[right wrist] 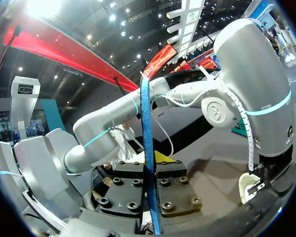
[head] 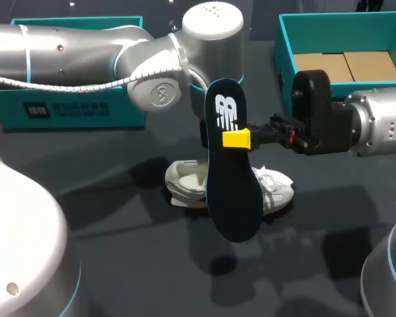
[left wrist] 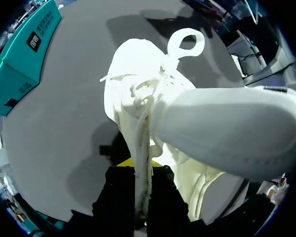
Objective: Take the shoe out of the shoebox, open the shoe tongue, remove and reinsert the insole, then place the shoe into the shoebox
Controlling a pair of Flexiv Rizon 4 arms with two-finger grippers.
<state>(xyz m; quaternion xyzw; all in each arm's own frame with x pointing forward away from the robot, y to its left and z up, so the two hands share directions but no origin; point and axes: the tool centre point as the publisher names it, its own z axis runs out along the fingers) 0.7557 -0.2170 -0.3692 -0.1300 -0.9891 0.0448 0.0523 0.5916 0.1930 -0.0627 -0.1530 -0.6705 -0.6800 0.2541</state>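
Two arms share this job. Your left arm [head: 86,59] reaches down to the white shoe [head: 185,179] on the worktop [head: 132,264]. Its jaws are closed on the shoe's upper part, likely to keep it still and open. Your right jaws grip the dark insole [head: 232,185], lifted over the shoe, probably for putting back. Far right, the shoebox [head: 287,46] sits open.

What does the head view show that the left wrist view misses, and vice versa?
Only the head view: the right gripper holds the dark insole upright above the table, with the open teal shoebox behind. Only the left wrist view: the left gripper pinching the white shoe by its laced upper. Both: the shoe on the dark table and the labelled teal box.
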